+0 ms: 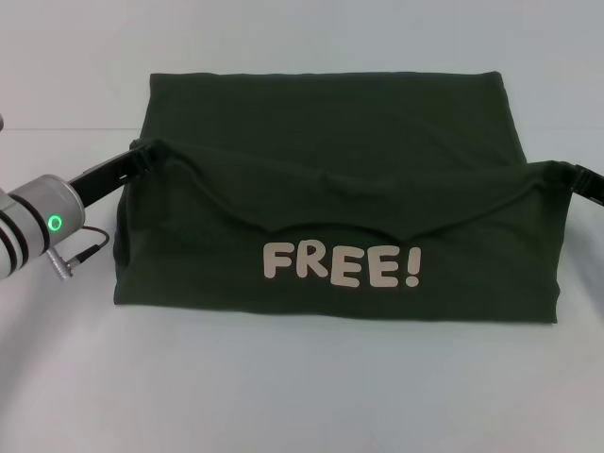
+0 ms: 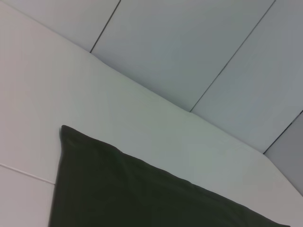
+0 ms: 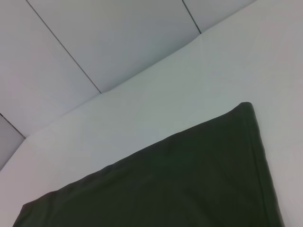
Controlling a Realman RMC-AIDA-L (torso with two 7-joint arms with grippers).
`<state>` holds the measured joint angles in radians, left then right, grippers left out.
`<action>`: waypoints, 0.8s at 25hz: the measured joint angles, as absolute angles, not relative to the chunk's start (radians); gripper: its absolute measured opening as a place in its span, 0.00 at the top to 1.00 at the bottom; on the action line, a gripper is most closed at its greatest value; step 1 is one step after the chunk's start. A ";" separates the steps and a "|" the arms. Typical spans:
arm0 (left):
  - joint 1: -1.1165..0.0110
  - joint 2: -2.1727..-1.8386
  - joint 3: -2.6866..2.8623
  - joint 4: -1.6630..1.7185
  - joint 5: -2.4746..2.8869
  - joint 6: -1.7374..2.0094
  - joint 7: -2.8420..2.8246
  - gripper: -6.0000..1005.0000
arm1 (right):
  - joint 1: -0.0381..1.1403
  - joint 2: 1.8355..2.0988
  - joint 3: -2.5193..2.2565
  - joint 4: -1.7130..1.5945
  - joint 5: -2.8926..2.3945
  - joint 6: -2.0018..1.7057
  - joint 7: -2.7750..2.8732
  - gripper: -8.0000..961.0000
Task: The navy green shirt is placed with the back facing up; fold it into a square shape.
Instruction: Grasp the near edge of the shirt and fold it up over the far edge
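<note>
Holding up the near hem: left gripper (image 1: 146,156) and right gripper (image 1: 566,175), jaws on the navy green shirt (image 1: 330,113), stay still over the worktop (image 1: 283,396), the right one starting to open

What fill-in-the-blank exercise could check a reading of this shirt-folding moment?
1. The pale lettering on the navy green shirt reads ____.
2. The left gripper and right gripper each pinch the lifted edge at one ____ of the shirt.
3. The lifted edge sags in the ____ between the two grippers.
4. The shirt lies on a ____ table.

Missing words: FREE!; side; middle; white
</note>
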<state>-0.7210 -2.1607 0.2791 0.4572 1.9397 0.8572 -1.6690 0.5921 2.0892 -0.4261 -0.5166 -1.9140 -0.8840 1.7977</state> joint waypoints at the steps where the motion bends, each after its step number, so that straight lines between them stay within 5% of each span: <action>1: -0.721 -2.161 0.279 0.454 1.935 0.855 -1.665 0.92 | 0.592 2.089 -0.426 -0.516 -1.912 -0.883 1.797 0.87; 9: -0.714 -2.163 0.278 0.396 1.839 0.851 -1.497 0.92 | 0.581 2.089 -0.424 -0.504 -1.898 -0.892 1.764 0.83; 12: -0.707 -2.163 0.275 0.386 1.815 0.850 -1.475 0.81 | 0.579 2.089 -0.420 -0.499 -1.895 -0.899 1.749 0.81; 15: -0.690 -2.163 0.273 0.384 1.763 0.861 -1.436 0.71 | 0.576 2.089 -0.418 -0.497 -1.894 -0.907 1.746 0.70; 18: -0.670 -2.164 0.273 0.362 1.661 0.876 -1.381 0.48 | 0.563 2.088 -0.417 -0.498 -1.871 -0.932 1.740 0.60; 20: -0.656 -2.162 0.281 0.350 1.625 0.890 -1.386 0.38 | 0.546 2.088 -0.417 -0.501 -1.837 -0.962 1.719 0.34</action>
<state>-0.6559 -2.1619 0.2807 0.3500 1.6252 0.8902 -1.3858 0.5459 2.0876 -0.4167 -0.5006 -1.8366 -0.9622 1.7192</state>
